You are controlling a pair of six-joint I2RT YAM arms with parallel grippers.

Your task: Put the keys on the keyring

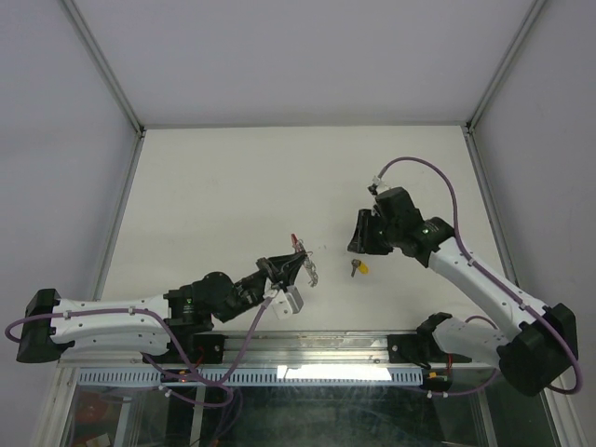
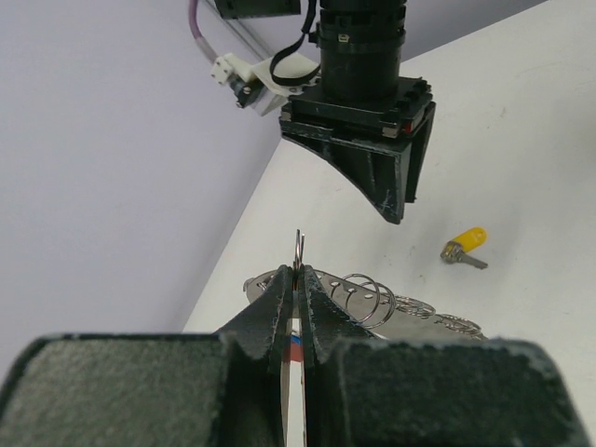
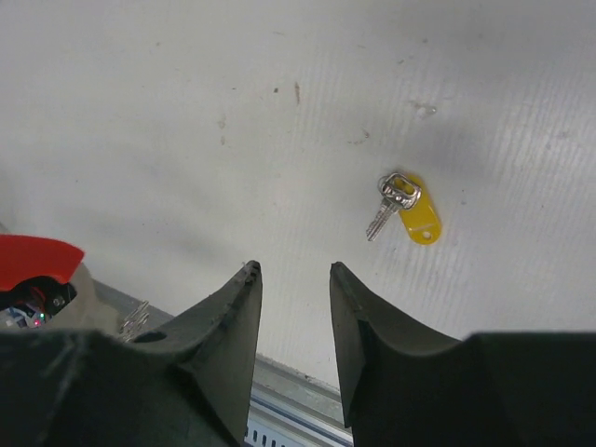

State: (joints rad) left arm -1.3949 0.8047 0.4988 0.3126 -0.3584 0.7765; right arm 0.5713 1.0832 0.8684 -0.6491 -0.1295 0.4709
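Left tool: (image 2: 296, 285) pressed together, pinching the keyring (image 2: 299, 251) edge-on between its two fingers.
Keyring: held in the left tool; a thin arc of its metal ring sticks out past the fingertips in the left wrist view.
Red tab: (image 1: 294, 240) pokes out on the far side of the left tool in the top view.
Chain: (image 2: 410, 307) silvery loops trail out to the right of the left tool's fingers.
Right tool: (image 3: 293, 272) spread, nothing between the fingers, pointed down at the surface (image 1: 233, 186).
Yellow key: (image 3: 408, 207) lies flat on the surface, touching neither tool. In the right wrist view it sits ahead and to the right of the fingertips. In the top view it is just below the right tool's fingers.
Blue key: cannot be made out for certain in any view.
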